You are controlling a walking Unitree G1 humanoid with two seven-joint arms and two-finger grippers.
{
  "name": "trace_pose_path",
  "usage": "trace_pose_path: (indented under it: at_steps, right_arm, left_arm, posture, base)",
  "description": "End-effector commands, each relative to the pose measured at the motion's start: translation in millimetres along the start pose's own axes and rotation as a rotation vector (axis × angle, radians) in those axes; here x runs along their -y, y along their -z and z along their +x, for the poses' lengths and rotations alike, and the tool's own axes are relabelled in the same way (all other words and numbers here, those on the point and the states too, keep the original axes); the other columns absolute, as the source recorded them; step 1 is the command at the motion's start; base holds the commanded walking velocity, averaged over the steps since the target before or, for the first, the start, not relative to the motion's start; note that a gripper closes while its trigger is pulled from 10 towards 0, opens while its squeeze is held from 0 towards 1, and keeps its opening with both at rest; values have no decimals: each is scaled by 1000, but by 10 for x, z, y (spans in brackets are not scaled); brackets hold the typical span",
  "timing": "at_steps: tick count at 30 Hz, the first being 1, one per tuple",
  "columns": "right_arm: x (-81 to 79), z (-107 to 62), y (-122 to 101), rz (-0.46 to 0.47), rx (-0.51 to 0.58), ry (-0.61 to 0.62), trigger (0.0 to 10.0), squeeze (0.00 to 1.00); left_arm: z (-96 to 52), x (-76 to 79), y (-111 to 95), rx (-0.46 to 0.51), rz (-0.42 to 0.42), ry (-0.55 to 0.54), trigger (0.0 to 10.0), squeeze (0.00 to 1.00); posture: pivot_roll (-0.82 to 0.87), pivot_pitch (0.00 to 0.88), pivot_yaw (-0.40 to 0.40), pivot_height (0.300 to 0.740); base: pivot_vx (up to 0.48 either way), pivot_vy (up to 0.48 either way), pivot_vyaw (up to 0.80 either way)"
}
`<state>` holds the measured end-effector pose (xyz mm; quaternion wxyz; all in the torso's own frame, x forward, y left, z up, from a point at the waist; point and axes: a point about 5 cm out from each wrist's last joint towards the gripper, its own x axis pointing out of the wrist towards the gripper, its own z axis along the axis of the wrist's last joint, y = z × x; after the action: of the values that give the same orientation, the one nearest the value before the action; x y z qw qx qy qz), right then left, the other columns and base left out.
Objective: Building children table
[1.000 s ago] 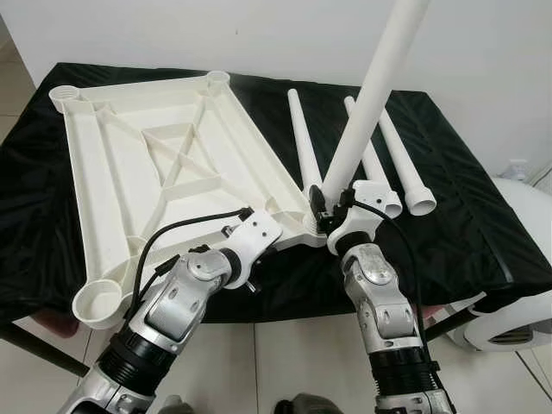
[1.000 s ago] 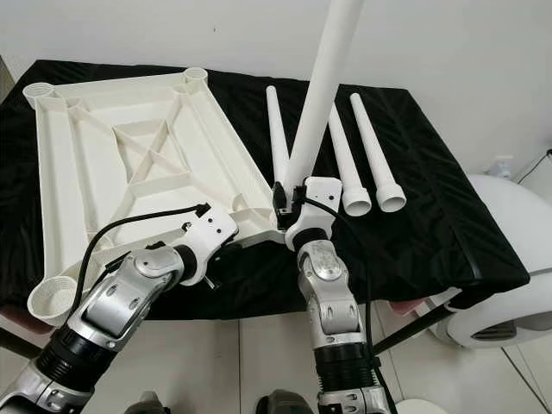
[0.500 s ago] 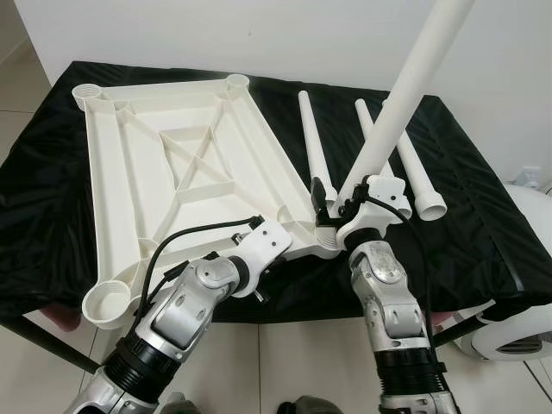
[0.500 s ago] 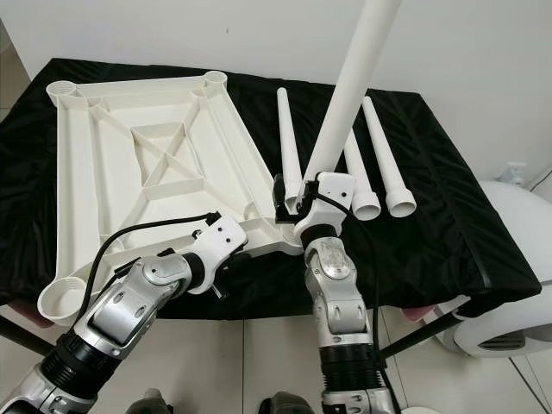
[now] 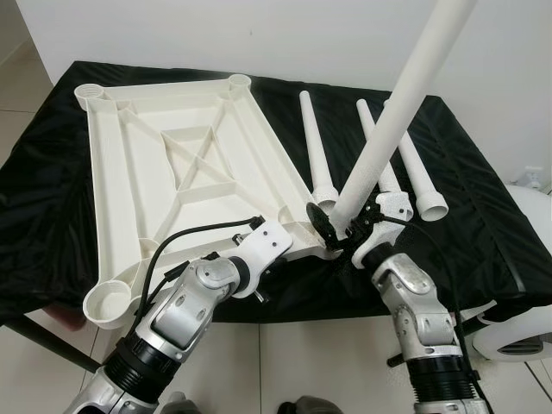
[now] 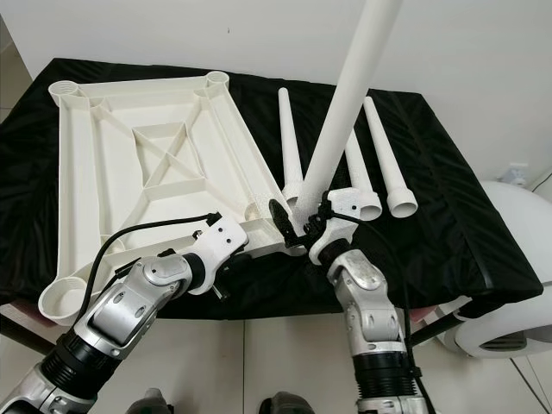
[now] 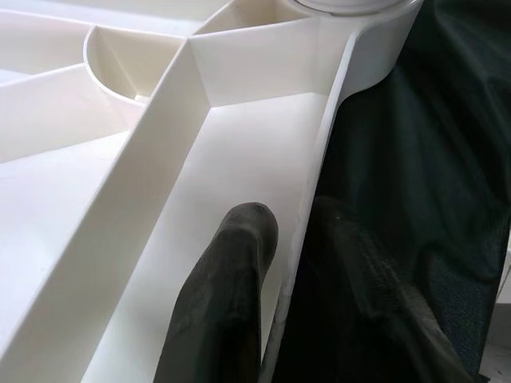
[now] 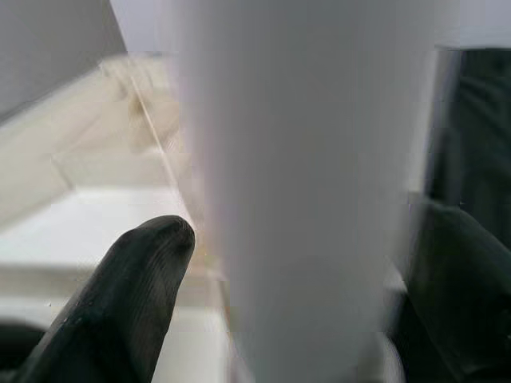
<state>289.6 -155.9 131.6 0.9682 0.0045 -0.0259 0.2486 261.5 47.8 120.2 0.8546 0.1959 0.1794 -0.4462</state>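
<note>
The white table top [image 5: 172,172] lies upside down on the black-covered table, with round sockets at its corners. My left gripper [image 7: 295,219] is shut on the rim near the front right corner, one finger [image 7: 231,279] inside the rim and one outside. My right gripper [image 5: 338,226] is open around a long white leg [image 5: 392,129]. The leg stands tilted, its lower end at the front right corner socket [image 5: 321,243]. In the right wrist view the leg [image 8: 311,199] sits between both fingers [image 8: 144,271].
Three loose white legs [image 5: 312,142] [image 5: 423,177] lie side by side on the black cloth [image 5: 483,216] right of the table top, the middle one partly behind the tilted leg. A white rounded appliance [image 5: 526,302] stands on the floor at the right.
My right forearm has swung to the right and its wrist has turned around the leg, which stays at the corner socket. The left gripper holds the rim as before. The camera shifted slightly.
</note>
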Motion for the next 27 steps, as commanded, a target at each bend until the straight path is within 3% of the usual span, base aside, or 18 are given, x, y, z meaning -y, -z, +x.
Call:
trace_pose_path:
  at_steps: [1, 9, 24, 25, 26, 27]
  right_arm:
    - [88, -26, 35, -4, -1, -8, 10000, 0]
    - [261, 19, 25, 0, 13, -74, 10000, 0]
    - [267, 108, 106, -32, -15, -189, 10000, 0]
    - [276, 106, 109, -37, -17, -195, 4471, 0]
    - [288, 107, 114, -38, -16, -199, 1412, 0]
    - [296, 104, 120, -34, -17, -205, 0, 0]
  left_arm:
    - [53, 143, 37, -14, -15, 109, 10000, 0]
    - [45, 121, 25, -14, -15, 103, 10000, 0]
    - [35, 96, 26, -16, -15, 95, 10000, 0]
    - [36, 93, 26, -16, -15, 94, 10000, 0]
    - [36, 91, 26, -16, -16, 94, 10000, 0]
    - [36, 91, 25, -16, -15, 94, 10000, 0]
  posture:
    - [0, 26, -70, 740]
    - [7, 30, -66, 740]
    - [16, 29, -68, 740]
    - [16, 28, -68, 740]
    - [15, 28, -68, 740]
    - [15, 27, -69, 740]
  base:
    - [0, 0, 0]
    - [0, 0, 0]
    - [0, 0, 0]
    - [0, 0, 0]
    - [0, 0, 0]
    - [0, 0, 0]
